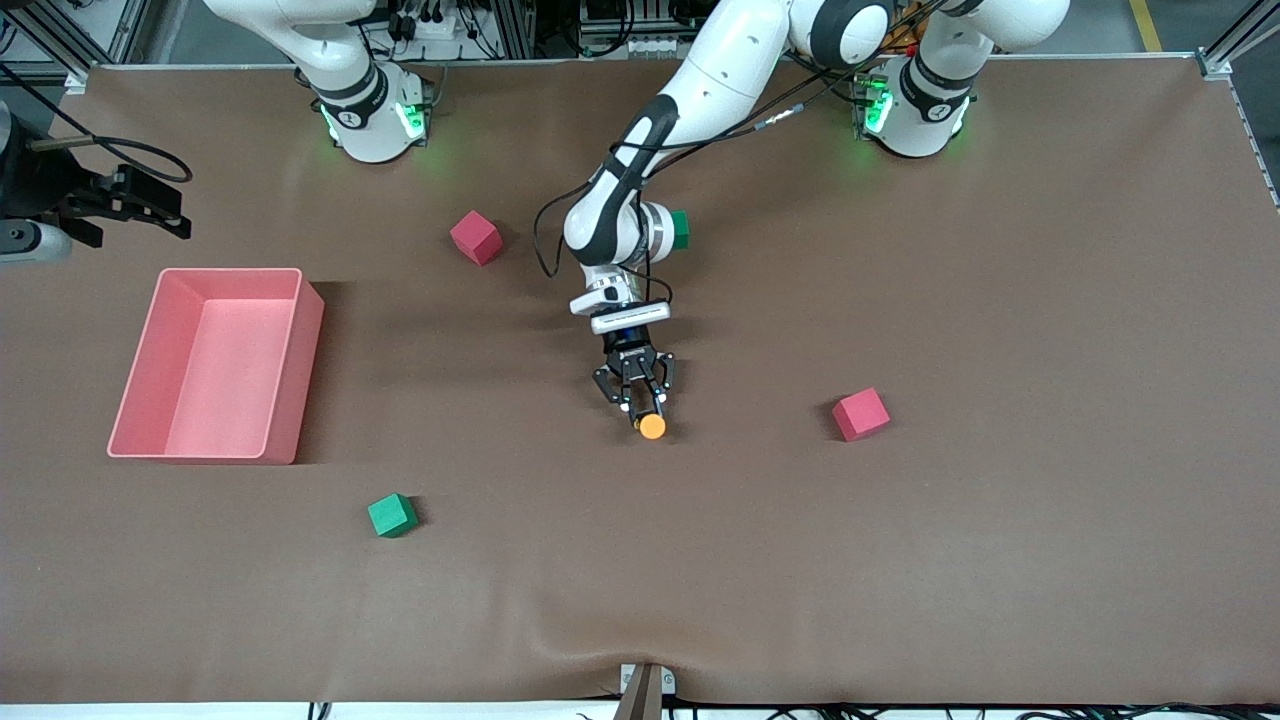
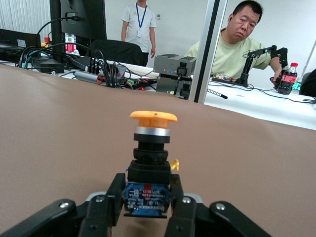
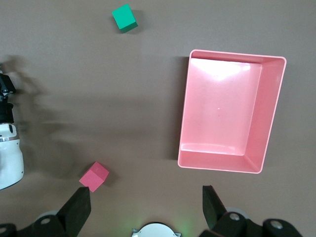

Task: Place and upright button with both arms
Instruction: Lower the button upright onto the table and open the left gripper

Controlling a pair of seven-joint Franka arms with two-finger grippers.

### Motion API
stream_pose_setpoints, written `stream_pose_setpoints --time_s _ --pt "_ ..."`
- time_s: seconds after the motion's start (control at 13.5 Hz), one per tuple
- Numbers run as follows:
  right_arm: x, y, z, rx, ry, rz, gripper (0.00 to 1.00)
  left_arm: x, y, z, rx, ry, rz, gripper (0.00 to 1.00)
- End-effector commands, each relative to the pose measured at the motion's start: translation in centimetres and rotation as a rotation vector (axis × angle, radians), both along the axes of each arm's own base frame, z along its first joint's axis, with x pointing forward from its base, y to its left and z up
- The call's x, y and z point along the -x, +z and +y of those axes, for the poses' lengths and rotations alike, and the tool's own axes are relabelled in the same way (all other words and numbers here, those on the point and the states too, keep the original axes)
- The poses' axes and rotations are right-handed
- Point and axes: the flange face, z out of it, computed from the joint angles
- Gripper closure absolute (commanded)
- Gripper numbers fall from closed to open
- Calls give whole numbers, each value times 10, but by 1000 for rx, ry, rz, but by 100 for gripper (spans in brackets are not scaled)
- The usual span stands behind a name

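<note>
The button (image 1: 651,424) sits mid-tabletop, clamped at its blue-labelled end by the left gripper (image 1: 637,395), whose jaws are closed tight on it. From the front camera it is little more than an orange dot poking out past the fingertips. The left wrist view gives the full build: a flat orange mushroom cap, a silver collar beneath it, a stepped black body, then the blue end block with red and white marks gripped between the black fingers (image 2: 112,197).

Count of the loose pieces: four foam cubes. Two are red, one (image 1: 476,237) toward the arms' edge of the tabletop, another (image 1: 861,414) toward the left arm's end and about level with the button. Two are green, one (image 1: 392,515) nearer the front camera than the tray, another (image 1: 680,229) half hidden by the left arm's wrist. There is one pink tray (image 1: 290,400), toward the right arm's end.

The right gripper (image 3: 145,207) waits high over that end, jaws spread wide with nothing between them. Its wrist view looks straight down into the tray, showing a bare pink floor.
</note>
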Motion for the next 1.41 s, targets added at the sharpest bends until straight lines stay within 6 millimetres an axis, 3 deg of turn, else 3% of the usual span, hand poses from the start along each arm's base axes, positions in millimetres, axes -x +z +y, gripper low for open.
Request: stream_pose_setpoints --time_s 0.0,0.22,0.59,0.96,1.33 --pt "2 0 2 20 -5 -5 0 -1 -5 -5 12 -28 -33 76" --pt "2 0 3 20 -5 -5 0 0 -23 2 -21 -42 -36 76" --pt "2 0 2 20 -5 -5 0 1 -24 2 -19 -49 -40 76" --pt "1 0 3 20 -5 -7 0 9 -25 -4 -4 -54 -28 46" --pt "1 -1 6 20 0 -5 0 11 -15 -11 8 -58 -24 34"
